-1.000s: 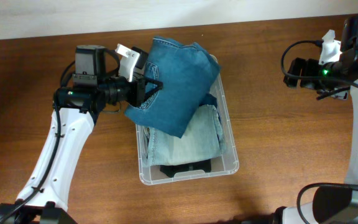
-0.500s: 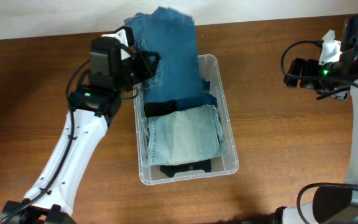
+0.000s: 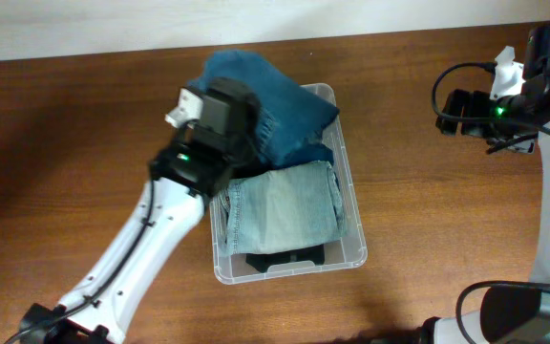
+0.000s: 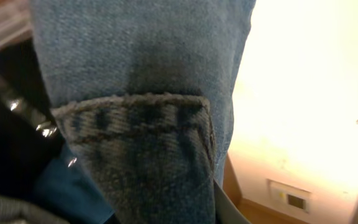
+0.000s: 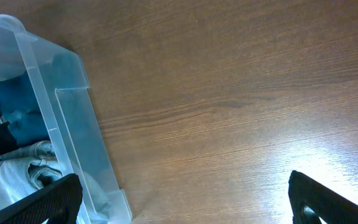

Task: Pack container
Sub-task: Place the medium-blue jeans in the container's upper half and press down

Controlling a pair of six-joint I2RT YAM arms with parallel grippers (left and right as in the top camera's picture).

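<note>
The clear plastic container [image 3: 356, 239] stands mid-table, and its corner shows in the right wrist view [image 5: 48, 118]. Dark blue jeans [image 3: 289, 115] lie bunched over its far end, reaching past the rim. Folded light blue jeans [image 3: 285, 205] fill the middle, with a black item [image 3: 285, 258] at the near end. My left gripper [image 3: 229, 122] is over the bin's far left corner, shut on the dark blue jeans; their hem [image 4: 142, 143] fills the left wrist view and hides the fingers. My right gripper [image 5: 185, 199] is open and empty above bare table, right of the bin [image 3: 456, 110].
The brown wooden table [image 3: 428, 220] runs around the bin on all sides. A pale wall [image 3: 65, 24] borders the far edge, close behind the bin. My left arm [image 3: 141, 248] stretches diagonally from the near left to the bin.
My left gripper has swung from left of the bin to over its far end, bringing the dark blue jeans from hanging spread out to bunched in the bin. The right arm has not moved.
</note>
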